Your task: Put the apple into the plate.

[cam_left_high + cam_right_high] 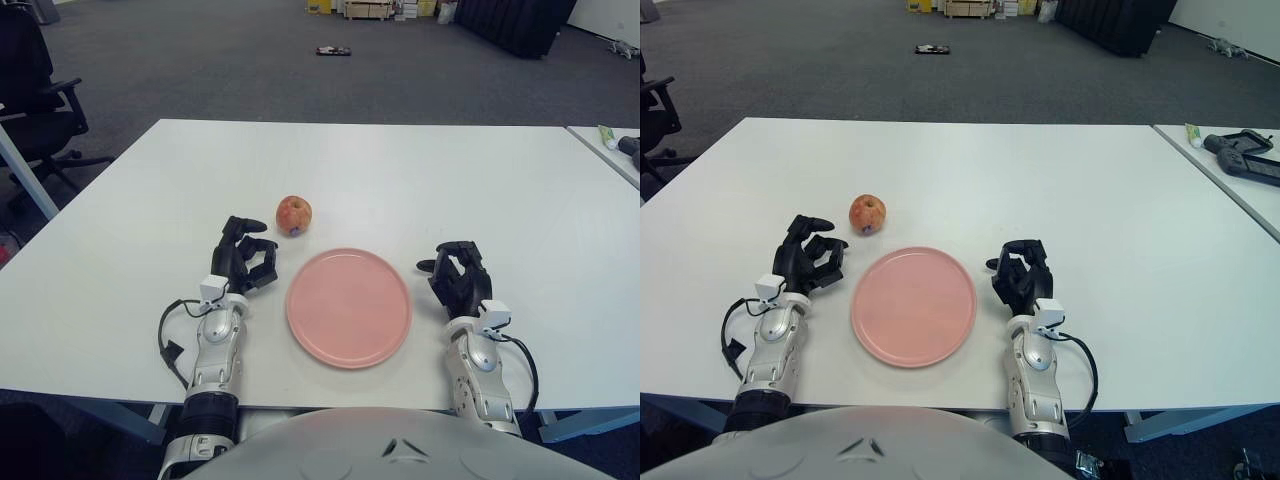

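Left eye view shows the apple sitting on the white worktop, just beyond the far-left rim of the pink plate and apart from it. The plate holds nothing, so the task has not got past its opening step: reaching for the fruit. The left robot hand sits nearest, just beside the plate's left edge and a little short of the apple, its fingers loosely curled and grasping nothing. The right robot hand shows on the plate's right side, fingers curled in on themselves and likewise holding nothing (it looks idle). By my reading the next move falls to the left robot hand: open the fingers wider, push forward and slightly inward to surround the apple, close on it, then lift and carry it back over the plate.
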Robot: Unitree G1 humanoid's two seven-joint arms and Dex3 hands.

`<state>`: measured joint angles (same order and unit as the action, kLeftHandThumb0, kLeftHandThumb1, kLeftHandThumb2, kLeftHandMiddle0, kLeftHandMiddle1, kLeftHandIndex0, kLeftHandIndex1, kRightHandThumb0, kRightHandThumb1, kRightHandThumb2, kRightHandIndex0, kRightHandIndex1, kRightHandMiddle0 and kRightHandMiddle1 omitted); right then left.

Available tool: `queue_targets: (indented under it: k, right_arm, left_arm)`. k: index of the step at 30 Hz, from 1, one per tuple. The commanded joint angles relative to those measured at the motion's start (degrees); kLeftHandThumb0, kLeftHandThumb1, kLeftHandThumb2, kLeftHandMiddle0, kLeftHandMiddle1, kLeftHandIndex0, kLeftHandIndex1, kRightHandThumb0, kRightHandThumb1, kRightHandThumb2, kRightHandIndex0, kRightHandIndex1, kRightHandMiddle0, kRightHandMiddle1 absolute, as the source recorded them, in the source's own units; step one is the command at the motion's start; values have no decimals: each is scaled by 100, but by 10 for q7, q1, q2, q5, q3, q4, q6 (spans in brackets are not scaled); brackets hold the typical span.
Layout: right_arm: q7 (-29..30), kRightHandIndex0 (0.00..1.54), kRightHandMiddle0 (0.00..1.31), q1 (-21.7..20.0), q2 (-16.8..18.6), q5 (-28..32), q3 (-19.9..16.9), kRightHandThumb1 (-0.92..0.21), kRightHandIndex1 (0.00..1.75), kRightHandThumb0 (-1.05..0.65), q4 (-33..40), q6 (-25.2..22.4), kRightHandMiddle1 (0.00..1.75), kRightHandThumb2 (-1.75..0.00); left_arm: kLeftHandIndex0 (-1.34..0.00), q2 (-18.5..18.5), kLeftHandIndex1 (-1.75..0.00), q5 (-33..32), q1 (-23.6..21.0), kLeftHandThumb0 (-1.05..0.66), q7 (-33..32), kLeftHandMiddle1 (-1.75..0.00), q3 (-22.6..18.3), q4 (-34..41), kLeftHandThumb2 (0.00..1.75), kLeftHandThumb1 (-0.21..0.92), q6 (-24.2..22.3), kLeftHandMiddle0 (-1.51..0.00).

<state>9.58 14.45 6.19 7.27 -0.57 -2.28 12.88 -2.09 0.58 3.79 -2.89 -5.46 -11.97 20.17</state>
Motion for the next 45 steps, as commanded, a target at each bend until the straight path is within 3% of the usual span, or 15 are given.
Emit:
queue_targets:
  k: [1,13,16,18,20,22,25,27,28,31,33,37,42,45]
  right_arm:
    - [1,54,29,-10,19,2,-2,-75,139,-37,-8,-9,175,-76]
    - [1,53,29,-12,20,5,-2,-76,139,-37,-11,-10,175,-76]
    - [0,53,29,-12,17,3,-1,-76,140,-37,-13,-8,175,-76]
    - [-1,54,29,-13,16,2,-1,-76,140,-37,-14,-8,175,-76]
    - [-1,54,29,-13,16,1,-2,-76,140,-37,-14,-8,175,-76]
    - [0,54,29,-12,16,2,-2,-76,139,-37,-13,-10,175,-76]
    - [1,55,29,-12,16,2,-2,-76,139,-37,-12,-13,175,-76]
    - [1,55,29,-11,16,2,-2,-75,139,-37,-12,-14,175,-76]
    - [0,55,29,-11,16,2,-3,-75,139,-37,-13,-14,175,-76]
    - [-2,55,29,-11,16,5,-4,-75,139,-37,-13,-14,175,-76]
    - [-3,55,29,-11,17,7,-4,-75,139,-37,-14,-14,175,-76]
    - [-4,56,29,-15,13,0,-4,-75,139,-37,-25,-4,175,-76]
    - [-12,56,30,-19,9,0,-4,-74,142,-37,-36,6,175,-77]
    - [-16,56,30,-21,9,1,-6,-74,143,-37,-41,11,175,-78]
  left_arm:
    - [-39,9,-175,29,-31,-1,-22,-157,5,19,122,36,5,-64]
    - [-36,69,-175,203,-95,-1,-140,-169,25,-25,129,34,59,-62]
    - [-25,87,-175,225,-104,-1,-144,-168,34,-28,110,50,64,-52]
    - [-11,96,-175,235,-108,-1,-145,-165,39,-28,76,75,61,-38]
    - [-14,107,-175,245,-117,-17,-150,-154,42,-35,65,83,61,-21]
    - [-6,119,-137,257,-130,-47,-162,-131,44,-53,62,88,68,-9]
    - [-2,131,-109,274,-147,-71,-188,-107,50,-84,54,89,84,-3]
    - [-1,136,-86,281,-163,-86,-204,-81,56,-109,43,91,99,-1]
    - [-1,137,-70,283,-169,-92,-209,-62,58,-119,39,91,105,-1]
    - [0,144,-45,291,-184,-99,-224,-36,68,-142,33,91,121,0]
    - [0,148,-18,297,-192,-102,-233,-15,75,-155,29,89,129,0]
    - [0,165,-4,308,-207,-104,-169,-3,110,-135,26,85,99,0]
    - [0,193,-1,307,-222,-105,-60,0,141,-129,22,81,32,0]
    - [0,200,0,319,-247,-105,-37,0,161,-162,21,79,17,0]
